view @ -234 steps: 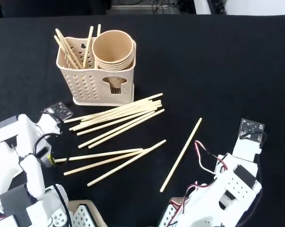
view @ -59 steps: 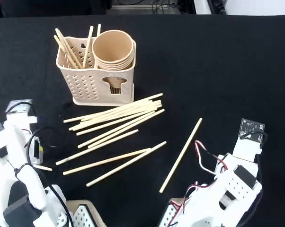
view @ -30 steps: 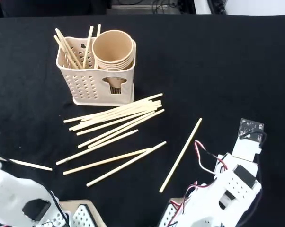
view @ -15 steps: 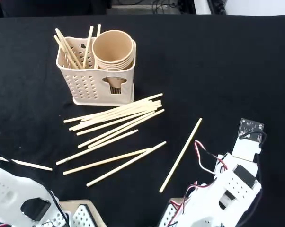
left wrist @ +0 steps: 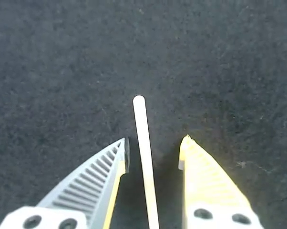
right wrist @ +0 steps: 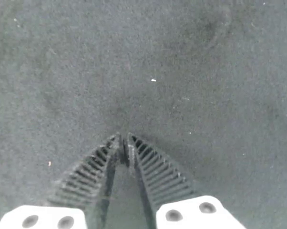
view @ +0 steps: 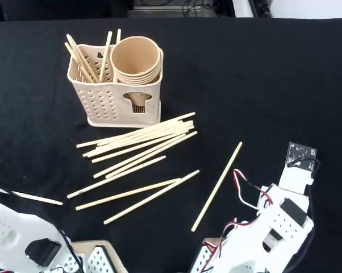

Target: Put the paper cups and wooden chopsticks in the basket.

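The left gripper [left wrist: 155, 140] hung with its fingers [left wrist: 100, 176] spread. One wooden chopstick [left wrist: 143, 138] lay lengthwise between them, touching neither, its tip pointing past their ends. One basket [view: 111, 105] held one stack of paper cups [view: 136, 57] and leaning chopsticks [view: 80, 57]. Beside it lay a fanned pile [view: 140, 145], overlapping too much to count. One lone chopstick [view: 217, 185] slanted on the tabletop [view: 262, 85]. The right gripper [right wrist: 123, 139] was closed and empty.

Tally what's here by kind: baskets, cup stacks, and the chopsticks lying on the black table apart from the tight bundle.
Basket: 1
Stack of paper cups: 1
Chopsticks apart from the bundle: 5, one of them between the open jaws of the left gripper
Total: 7
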### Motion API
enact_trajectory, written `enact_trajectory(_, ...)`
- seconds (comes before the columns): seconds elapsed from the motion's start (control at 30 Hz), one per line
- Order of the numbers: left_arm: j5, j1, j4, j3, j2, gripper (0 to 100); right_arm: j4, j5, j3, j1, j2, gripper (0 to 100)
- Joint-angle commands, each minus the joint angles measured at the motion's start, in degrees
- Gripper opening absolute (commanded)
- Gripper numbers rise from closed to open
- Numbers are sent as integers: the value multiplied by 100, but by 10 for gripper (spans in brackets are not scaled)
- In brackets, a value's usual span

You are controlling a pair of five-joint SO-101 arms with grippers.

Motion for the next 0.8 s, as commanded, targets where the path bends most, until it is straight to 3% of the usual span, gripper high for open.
enact_trajectory(0.0, 35, -48, -123, 92, 44, 148, -97, 53, -31, -70, -84, 14)
enact_trajectory(0.1, 70, -40, -97, 92, 44, 31, -97, 53, -31, -70, -84, 14)
enact_trajectory(0.37, 53, 31, -88, 110, 35, 30, -97, 53, -31, -44, -84, 14)
enact_trajectory(0.53, 44, 541, 167, 75, -114, 29, -97, 53, -31, -35, -84, 14)
enact_trajectory(0.77, 35, 1499, 475, 110, -2022, 29, -97, 53, -31, -35, -84, 14)
